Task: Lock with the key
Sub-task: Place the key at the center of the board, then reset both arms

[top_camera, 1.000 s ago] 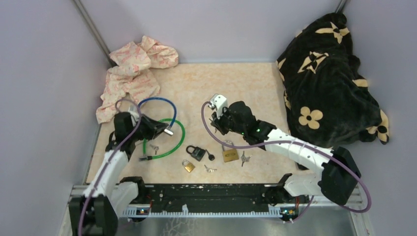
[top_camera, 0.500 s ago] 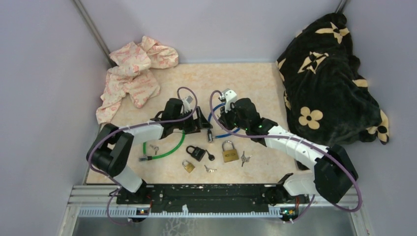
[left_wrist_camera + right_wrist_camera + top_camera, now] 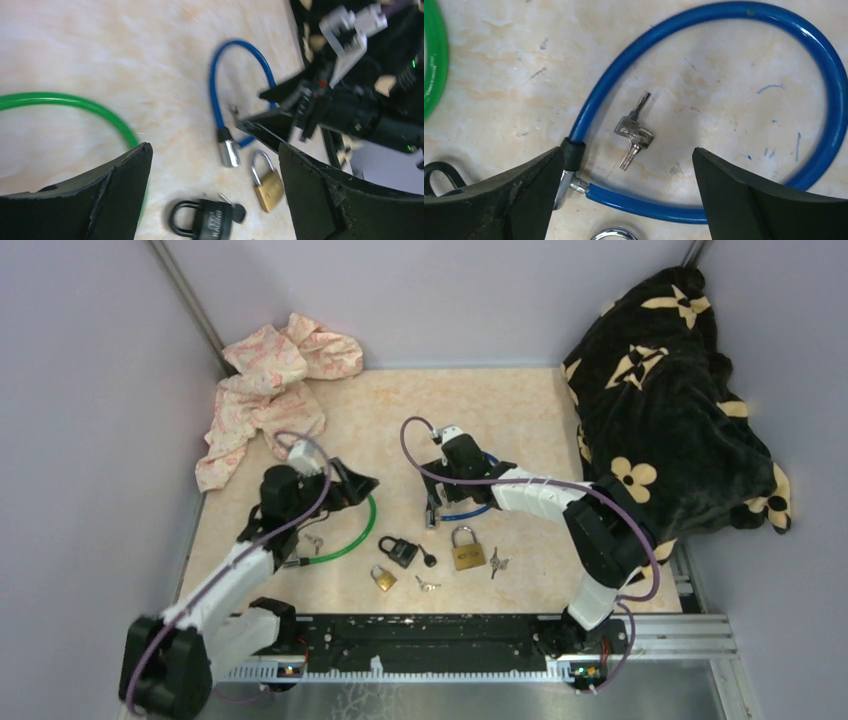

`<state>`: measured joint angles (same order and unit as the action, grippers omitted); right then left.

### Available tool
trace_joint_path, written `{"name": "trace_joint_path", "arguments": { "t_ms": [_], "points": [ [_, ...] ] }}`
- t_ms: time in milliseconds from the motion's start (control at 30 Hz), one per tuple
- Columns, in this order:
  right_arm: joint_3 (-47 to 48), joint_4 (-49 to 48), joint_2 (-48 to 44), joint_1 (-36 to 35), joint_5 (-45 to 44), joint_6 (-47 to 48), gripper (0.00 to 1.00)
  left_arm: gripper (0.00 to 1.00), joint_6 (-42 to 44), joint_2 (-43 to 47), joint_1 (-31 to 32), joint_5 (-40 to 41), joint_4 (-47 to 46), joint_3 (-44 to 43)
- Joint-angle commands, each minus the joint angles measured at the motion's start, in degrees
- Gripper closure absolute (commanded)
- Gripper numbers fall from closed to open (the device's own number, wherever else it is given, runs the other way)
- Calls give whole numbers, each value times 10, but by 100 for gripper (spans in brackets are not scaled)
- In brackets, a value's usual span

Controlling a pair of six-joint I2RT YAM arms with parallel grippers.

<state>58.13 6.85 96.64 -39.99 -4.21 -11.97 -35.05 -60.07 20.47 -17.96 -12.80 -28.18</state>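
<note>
A blue cable lock (image 3: 724,15) lies looped on the table, its silver barrel end (image 3: 565,176) by my right gripper's left finger. A pair of small silver keys (image 3: 635,131) lies loose on the table inside the loop. My right gripper (image 3: 629,195) hovers open over them, holding nothing. In the top view the blue cable lock (image 3: 466,506) is mid-table under my right gripper (image 3: 440,490). My left gripper (image 3: 352,488) stands open and empty to its left, over the green cable lock (image 3: 345,540). The left wrist view shows the barrel (image 3: 229,150).
A black padlock (image 3: 400,550) with a key beside it, a large brass padlock (image 3: 467,550) and a small brass one (image 3: 383,577) lie near the front, with loose keys (image 3: 497,562) around. A pink cloth (image 3: 265,400) lies at the back left and a black blanket (image 3: 660,390) at the right.
The blue cable lock came from the left to mid-table. My left gripper opened and drew back to the left. My right gripper opened; the keys now lie on the table.
</note>
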Motion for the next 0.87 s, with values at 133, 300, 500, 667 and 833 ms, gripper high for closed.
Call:
{"name": "trace_joint_path", "arguments": {
  "t_ms": [133,300,500,667,833],
  "points": [
    [57,50,-124,6,-40,5,2,1,-111,295,-149,60,72,128],
    [-3,46,-248,6,-79,5,2,1,-159,433,-220,111,139,167],
    [-173,21,-391,7,-269,-136,2,1,-119,550,-244,214,183,206],
    [-268,23,-461,6,-296,-229,2,1,-157,571,-251,189,196,221],
    [-309,-14,-488,6,-288,-204,2,1,-172,581,-272,202,207,225]
  ]
}}
